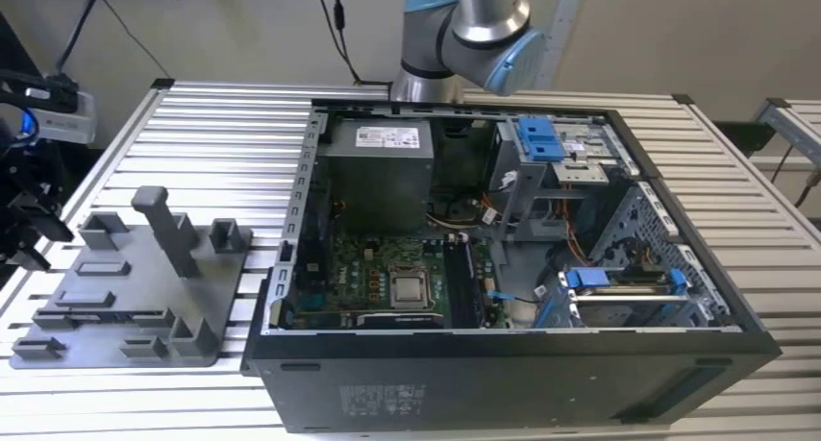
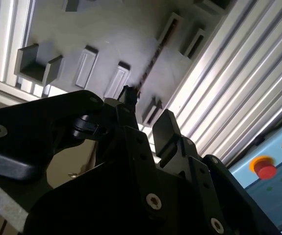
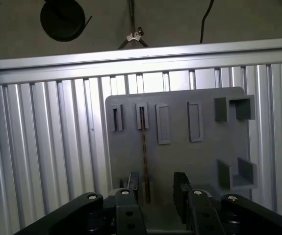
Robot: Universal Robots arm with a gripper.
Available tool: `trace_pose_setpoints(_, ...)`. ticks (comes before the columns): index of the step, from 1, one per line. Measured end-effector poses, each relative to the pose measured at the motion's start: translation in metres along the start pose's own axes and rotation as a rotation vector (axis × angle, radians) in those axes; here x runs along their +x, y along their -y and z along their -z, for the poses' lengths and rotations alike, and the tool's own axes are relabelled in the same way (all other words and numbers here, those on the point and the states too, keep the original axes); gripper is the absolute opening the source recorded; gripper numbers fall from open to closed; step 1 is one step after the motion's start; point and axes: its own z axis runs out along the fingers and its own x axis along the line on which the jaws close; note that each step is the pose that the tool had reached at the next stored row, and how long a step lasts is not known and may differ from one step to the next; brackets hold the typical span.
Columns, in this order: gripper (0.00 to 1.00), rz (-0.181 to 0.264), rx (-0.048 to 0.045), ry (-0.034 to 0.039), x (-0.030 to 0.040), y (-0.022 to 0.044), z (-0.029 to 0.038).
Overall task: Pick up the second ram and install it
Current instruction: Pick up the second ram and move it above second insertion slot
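Second ram (image 3: 143, 147) sits edgewise in the tray (image 3: 180, 161) slot, blocks (image 3: 117, 119) alongside.

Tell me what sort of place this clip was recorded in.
Most likely a robotics lab or test bench set up for computer assembly. A slatted aluminium table carries an open desktop computer case and a grey fixture tray, and a robot arm rises beyond the case in the exterior view.

Grey plastic fixture tray (image 1: 129, 302) sits on the ribbed metal table (image 1: 218, 134) at the exterior view's left. The opened black computer case (image 1: 513, 383) is just beside it on the exterior view's right, with the robot arm's base (image 1: 430, 76) behind the case. In the first wrist view the long dark ram stick (image 3: 144, 147) stands on edge in a tray slot, between the spread jaws of the black gripper (image 3: 156, 188).
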Motion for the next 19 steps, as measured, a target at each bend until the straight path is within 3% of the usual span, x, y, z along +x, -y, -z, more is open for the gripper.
trace_pose_setpoints(19, 0.42, 0.0, 0.0, 0.0, 0.0003, 0.0001, -0.008)
